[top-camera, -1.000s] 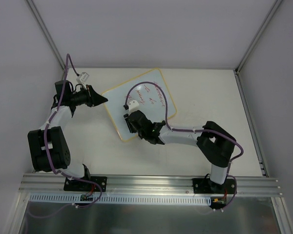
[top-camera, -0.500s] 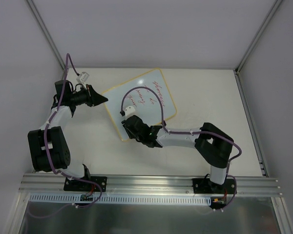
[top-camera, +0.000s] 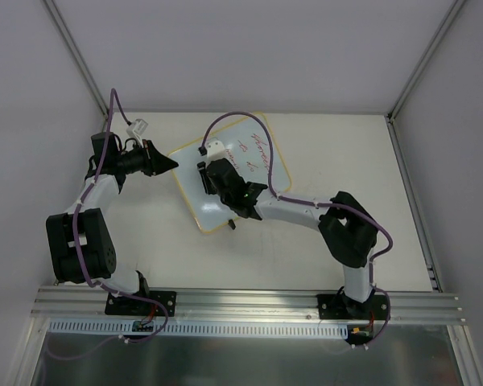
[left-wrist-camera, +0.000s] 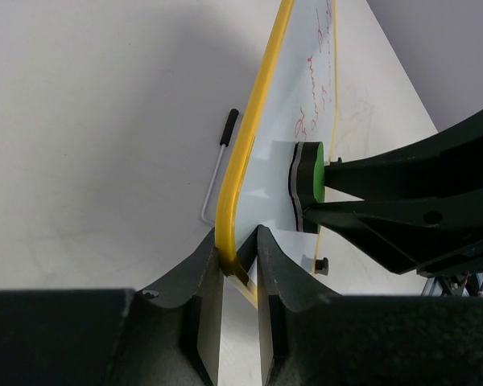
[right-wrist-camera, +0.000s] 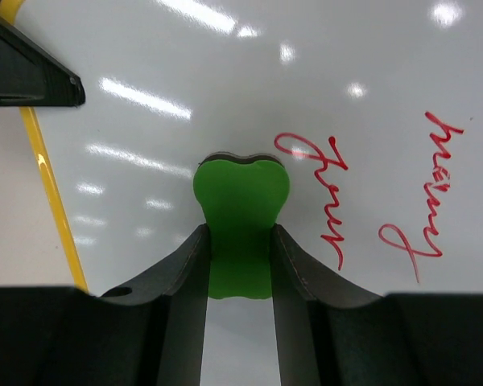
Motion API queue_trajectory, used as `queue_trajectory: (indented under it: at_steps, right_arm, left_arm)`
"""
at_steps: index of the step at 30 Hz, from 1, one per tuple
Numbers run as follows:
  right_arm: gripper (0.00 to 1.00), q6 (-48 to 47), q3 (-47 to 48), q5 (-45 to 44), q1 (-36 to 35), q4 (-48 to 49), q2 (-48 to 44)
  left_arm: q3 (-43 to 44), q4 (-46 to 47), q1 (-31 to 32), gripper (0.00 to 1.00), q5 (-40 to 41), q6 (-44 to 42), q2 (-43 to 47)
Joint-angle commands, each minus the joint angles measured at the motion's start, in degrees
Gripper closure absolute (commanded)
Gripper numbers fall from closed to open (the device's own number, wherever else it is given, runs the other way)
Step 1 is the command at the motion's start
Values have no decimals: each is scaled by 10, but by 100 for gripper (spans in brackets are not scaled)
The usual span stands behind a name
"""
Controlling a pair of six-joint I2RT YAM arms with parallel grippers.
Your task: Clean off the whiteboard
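Observation:
The whiteboard (top-camera: 262, 165), white with a thin yellow frame, lies tilted at the table's back middle, with red handwriting (top-camera: 256, 153) on its right part. My left gripper (top-camera: 172, 163) is shut on the board's left corner; its jaws pinch the yellow frame (left-wrist-camera: 243, 173). My right gripper (top-camera: 211, 178) is shut on a green eraser (right-wrist-camera: 240, 205) and presses it on the board's left part, just left of the red words (right-wrist-camera: 318, 193). The eraser (left-wrist-camera: 310, 181) also shows in the left wrist view, flat against the white surface (left-wrist-camera: 306, 80).
A thin wire foot with a black tip (left-wrist-camera: 220, 165) sticks out from under the board on the table (top-camera: 338, 145). Another small black foot (top-camera: 230, 224) shows at the board's near edge. Grey walls and metal rails (top-camera: 410, 173) bound the table.
My right gripper slid the eraser from the board's near edge up toward its far left part. The words on the left part of the board are gone. The left arm has held still.

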State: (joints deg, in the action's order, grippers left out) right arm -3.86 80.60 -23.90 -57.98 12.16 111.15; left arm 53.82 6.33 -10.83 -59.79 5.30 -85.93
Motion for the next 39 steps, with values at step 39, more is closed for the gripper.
queue_trajectory:
  at_steps: [39]
  right_arm:
    - [99,29,-42,-5,76,-109,-8]
  left_arm:
    - [8,-43,34,100,4,-83,-5]
